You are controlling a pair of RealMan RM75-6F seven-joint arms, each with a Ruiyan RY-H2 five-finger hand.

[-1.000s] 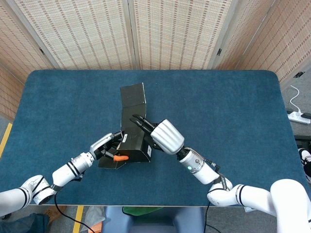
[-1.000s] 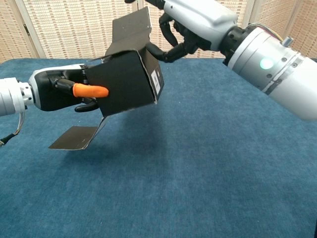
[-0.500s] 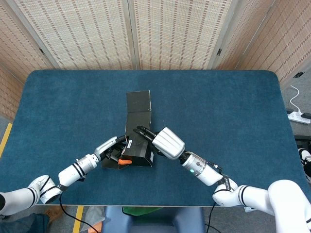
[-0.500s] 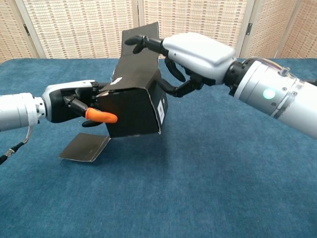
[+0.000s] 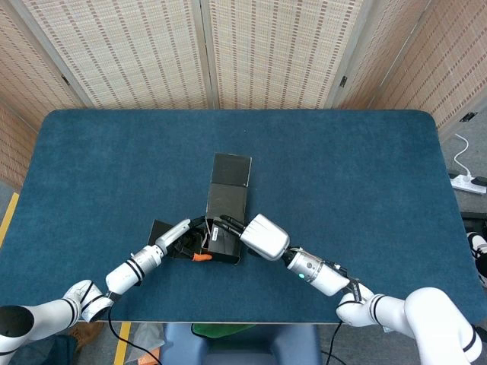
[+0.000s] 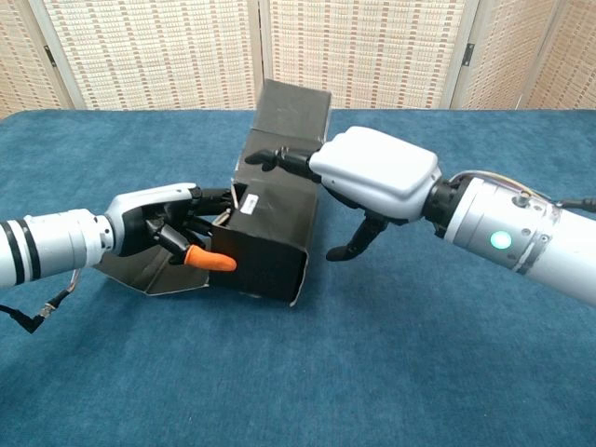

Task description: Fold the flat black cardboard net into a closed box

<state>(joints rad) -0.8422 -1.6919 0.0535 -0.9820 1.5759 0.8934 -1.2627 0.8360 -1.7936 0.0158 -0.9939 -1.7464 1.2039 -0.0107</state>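
Note:
The black cardboard box (image 6: 270, 237) is partly folded and rests on the blue table, seen in the head view as the box (image 5: 225, 232). Its long lid flap (image 6: 296, 114) leans back behind it; the flap (image 5: 230, 173) lies toward the far side in the head view. Another side flap (image 6: 140, 272) lies flat on the table at the left. My left hand (image 6: 166, 228) grips the box's left end, its orange fingertip (image 6: 209, 260) on the front face. My right hand (image 6: 372, 172) lies over the box top with fingers stretched across it, the thumb hanging just off the right side.
The blue table (image 5: 365, 175) stretches wide to the right and far side. Wicker screens (image 5: 251, 46) stand behind it. A white power strip (image 5: 472, 182) lies on the floor at the right.
Both hands have brought the box down from mid-air onto the table and a little to the right. The lid flap now leans back flatter. The right thumb has come off the box side.

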